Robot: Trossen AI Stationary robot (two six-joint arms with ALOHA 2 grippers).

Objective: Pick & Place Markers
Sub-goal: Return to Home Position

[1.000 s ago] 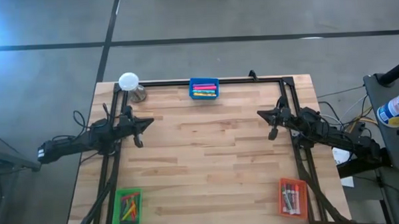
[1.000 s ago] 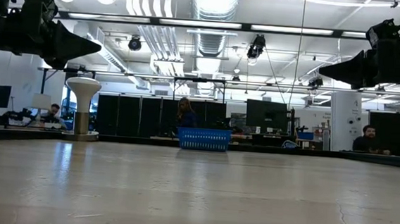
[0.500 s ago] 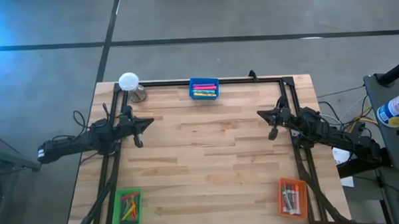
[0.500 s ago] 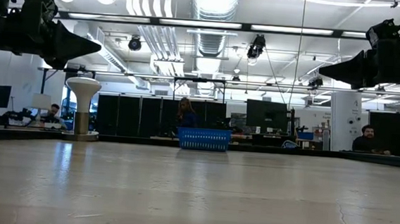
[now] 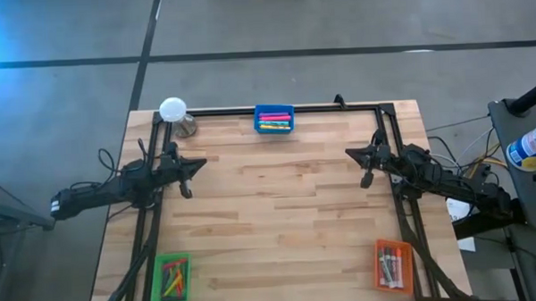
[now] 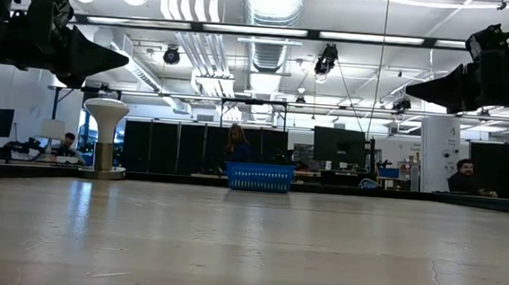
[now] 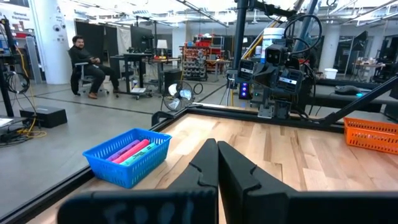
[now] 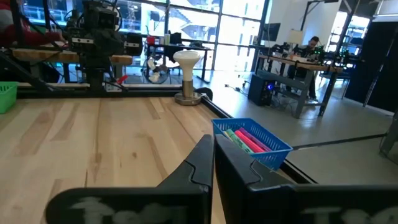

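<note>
Markers lie in three trays: pink, green and yellow ones in the blue tray (image 5: 274,120) at the far edge's middle, several in the green tray (image 5: 173,277) at the near left, several in the orange-red tray (image 5: 393,264) at the near right. My left gripper (image 5: 203,163) hovers shut at the table's left side, pointing level toward the right. My right gripper (image 5: 349,153) hovers shut at the right side, pointing level toward the left. Both hang well above the wood with nothing between their fingers. The blue tray also shows in the left wrist view (image 7: 129,155) and the right wrist view (image 8: 252,142).
A white mushroom-shaped lamp (image 5: 173,110) on a metal base stands at the far left corner. A black frame rail (image 5: 275,109) runs along the table's far edge and down both sides. People sit at desks in the room beyond. Bare wood (image 5: 279,204) lies between the arms.
</note>
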